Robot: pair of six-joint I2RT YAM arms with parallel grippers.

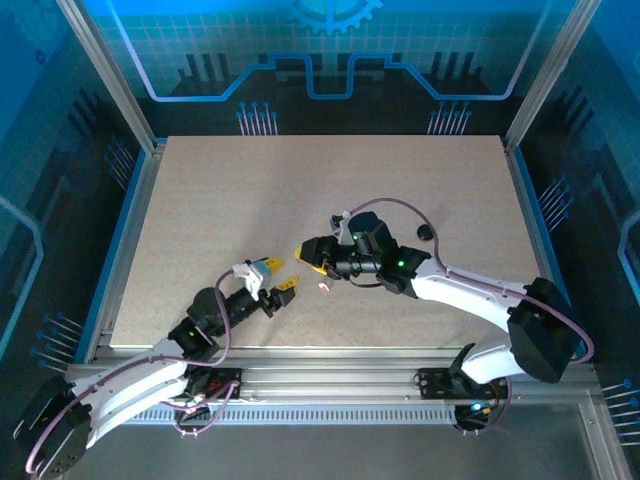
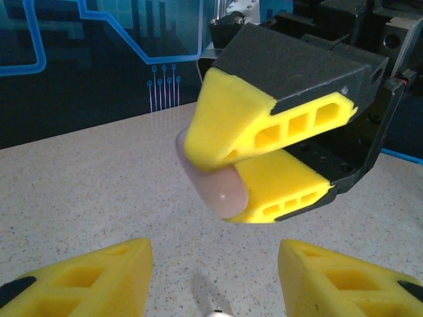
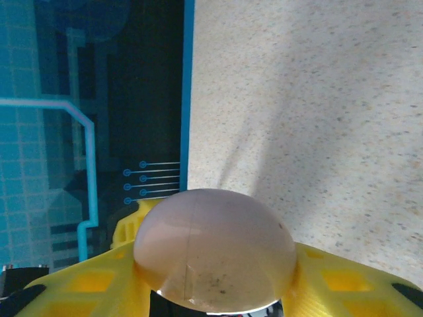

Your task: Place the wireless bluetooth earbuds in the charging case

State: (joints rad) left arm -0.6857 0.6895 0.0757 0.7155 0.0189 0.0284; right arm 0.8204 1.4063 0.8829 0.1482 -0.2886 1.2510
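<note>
Near the middle of the speckled beige tabletop point(image 1: 300, 180), the right gripper point(image 1: 312, 259) points toward 9 o'clock. Its yellow foam-tipped jaws are clamped on a pale pink pebble-shaped charging case point(image 2: 218, 191). From the left wrist view, the right gripper point(image 2: 218, 175) has one finger pressed on the top of the case and the other under it, and the rounded end sticks out past the fingertips. The case seems to hang well clear of the surface. From the right wrist view, the case point(image 3: 215, 247) is a smooth dome seated between the yellow fingers point(image 3: 86, 284), with a faint seam line running across it and a few dark specks near its lower edge. The left gripper point(image 1: 278, 277) sits at about 7 o'clock from the right one and close to it, aimed toward 2 o'clock. Its jaws are spread wide, and its two yellow fingers point(image 2: 99, 277) stand well apart with bare table between them. One tiny white earbud point(image 1: 323, 287) lies loose on the table at 6 o'clock from the right gripper, just beside it, and at 3 o'clock from the left fingertips. A small dark rounded object point(image 1: 424, 232) rests on the table at 3 o'clock, well apart from both grippers; I cannot tell what it is.
</note>
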